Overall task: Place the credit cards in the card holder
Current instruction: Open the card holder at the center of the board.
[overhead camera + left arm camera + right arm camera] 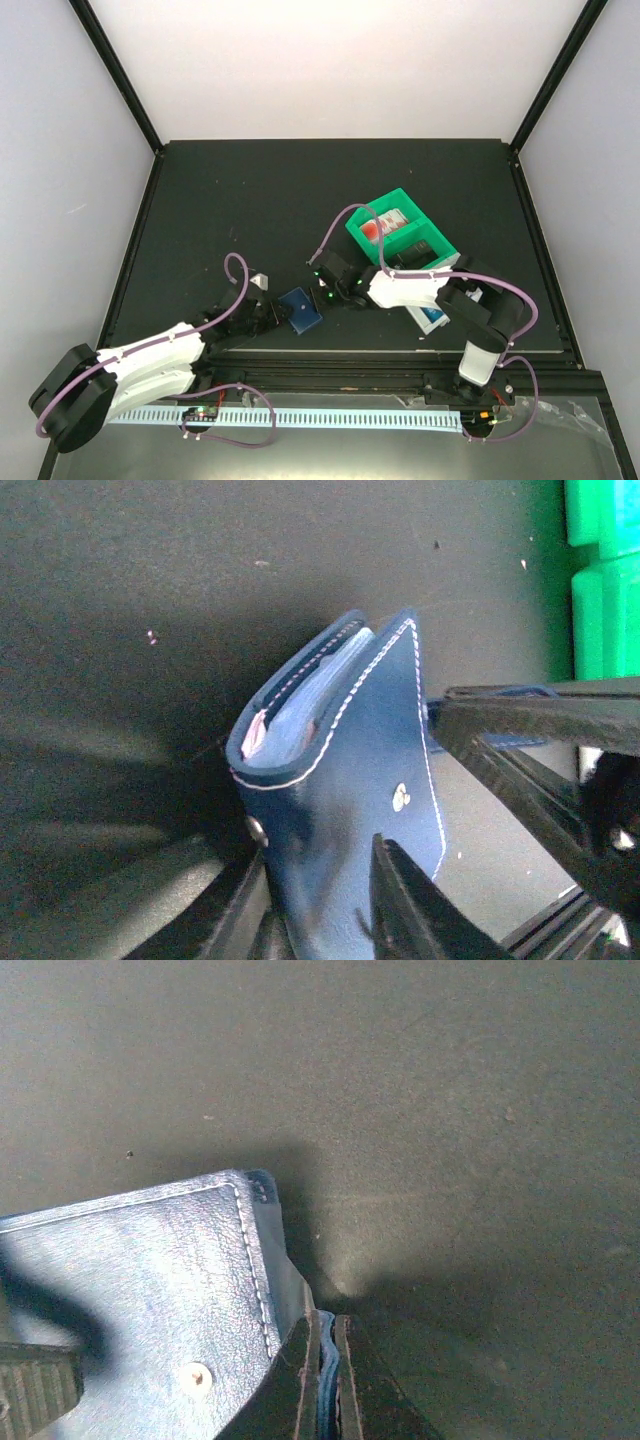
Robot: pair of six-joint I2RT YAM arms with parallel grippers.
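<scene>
The card holder (300,310), navy with white stitching and a pale clasp, is held just above the dark table between my two grippers. In the left wrist view its mouth (370,740) gapes, and pale blue credit cards (290,725) sit inside with only their top edges showing. My left gripper (320,865) has a finger on each side of the holder's lower part; it comes in from the left (268,313). My right gripper (327,1380) is shut on a thin blue edge running off the holder's side (150,1280), reaching in from the right (322,292).
A green bin (400,235) with red-and-white items (375,228) and a black item stands behind the right arm; its corner shows in the left wrist view (605,580). A white bin (435,315) lies under the right arm. The table's front rail (350,355) runs just in front of the holder.
</scene>
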